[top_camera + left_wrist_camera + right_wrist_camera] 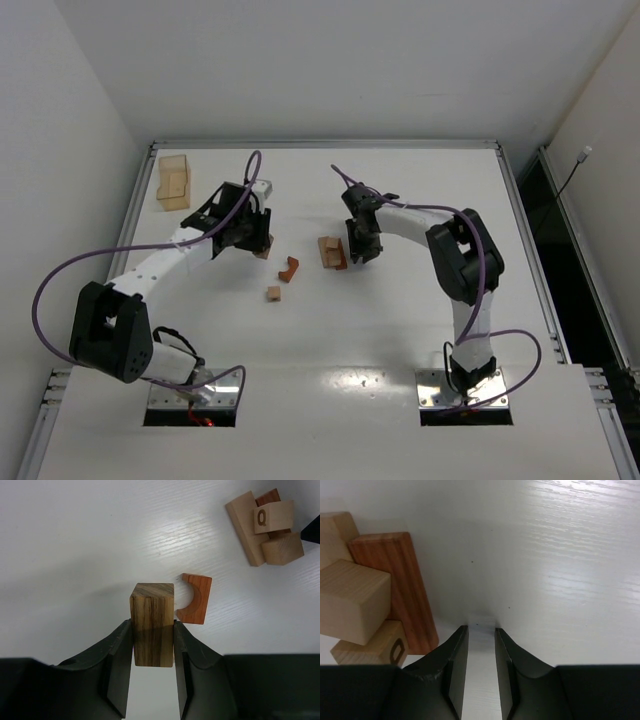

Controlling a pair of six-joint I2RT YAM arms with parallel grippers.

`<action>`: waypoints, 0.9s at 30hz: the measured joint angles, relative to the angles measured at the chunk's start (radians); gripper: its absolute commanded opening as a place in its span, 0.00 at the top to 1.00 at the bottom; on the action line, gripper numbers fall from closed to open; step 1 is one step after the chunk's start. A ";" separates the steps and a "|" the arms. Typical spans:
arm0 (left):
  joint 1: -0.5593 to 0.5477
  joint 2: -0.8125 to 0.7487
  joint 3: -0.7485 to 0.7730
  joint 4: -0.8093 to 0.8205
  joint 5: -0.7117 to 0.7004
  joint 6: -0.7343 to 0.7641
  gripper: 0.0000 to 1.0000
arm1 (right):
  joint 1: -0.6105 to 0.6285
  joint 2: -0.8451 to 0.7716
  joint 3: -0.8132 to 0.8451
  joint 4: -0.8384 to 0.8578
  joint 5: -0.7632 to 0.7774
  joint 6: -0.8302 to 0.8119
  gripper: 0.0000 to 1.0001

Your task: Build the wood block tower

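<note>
The right claw (481, 630) sits slightly parted, empty, beside the wood block tower (405, 580).

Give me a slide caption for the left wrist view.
Left gripper grips a dark striped block; a reddish arch block lies beside it, the partial tower beyond.

White counter (75, 540) with fine brushed grain and soft sheen, wood block tower (265, 527) of pale smooth wood plus a reddish-brown bar, near it a reddish satin arch block (196, 598), streaky dark-grained wooden block (152, 625), matt black plastic fingers (117, 670), translucent tan plastic box (173, 181).
</note>
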 measured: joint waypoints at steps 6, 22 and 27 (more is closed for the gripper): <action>0.010 0.005 0.000 0.000 0.011 -0.003 1.00 | 0.012 0.019 0.027 -0.001 -0.019 0.014 0.73; 0.029 0.024 0.000 0.000 0.024 -0.003 1.00 | 0.034 0.031 0.046 -0.003 -0.064 0.026 0.61; 0.030 0.025 0.000 0.000 0.024 -0.013 1.00 | 0.043 0.031 0.046 -0.003 -0.071 0.028 0.68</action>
